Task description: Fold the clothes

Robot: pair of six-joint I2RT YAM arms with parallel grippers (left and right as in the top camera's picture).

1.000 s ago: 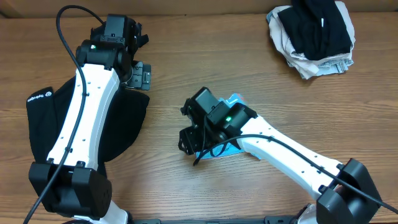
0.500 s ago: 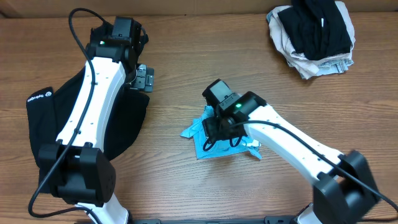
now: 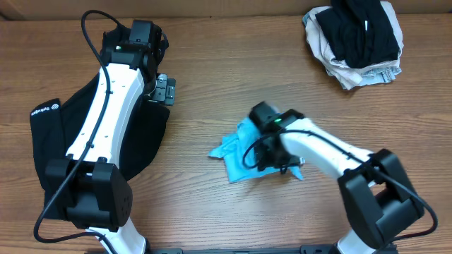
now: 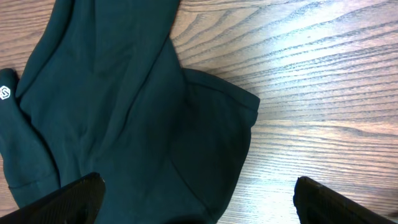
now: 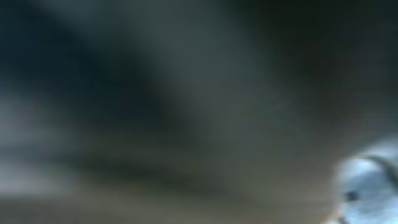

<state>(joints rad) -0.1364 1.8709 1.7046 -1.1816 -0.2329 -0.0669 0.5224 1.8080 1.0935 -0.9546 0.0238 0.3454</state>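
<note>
A black garment (image 3: pixel 141 134) with a small white logo lies flat at the table's left; the left wrist view shows its hem (image 4: pixel 124 112) on the wood. My left gripper (image 3: pixel 164 88) hovers over its upper right edge, open and empty, with its fingers wide apart in the left wrist view (image 4: pixel 199 202). A crumpled light blue cloth (image 3: pixel 233 149) lies mid-table. My right gripper (image 3: pixel 263 156) is down on the blue cloth's right part. The right wrist view is a dark blur, so its jaws do not show.
A pile of black, white and patterned clothes (image 3: pixel 357 39) sits at the back right corner. Bare wood table (image 3: pixel 233 70) lies between the black garment and the pile. The right arm crosses the front right of the table.
My right wrist has swung right across the blue cloth, which now shows more on its left side. My left arm has shifted only slightly.
</note>
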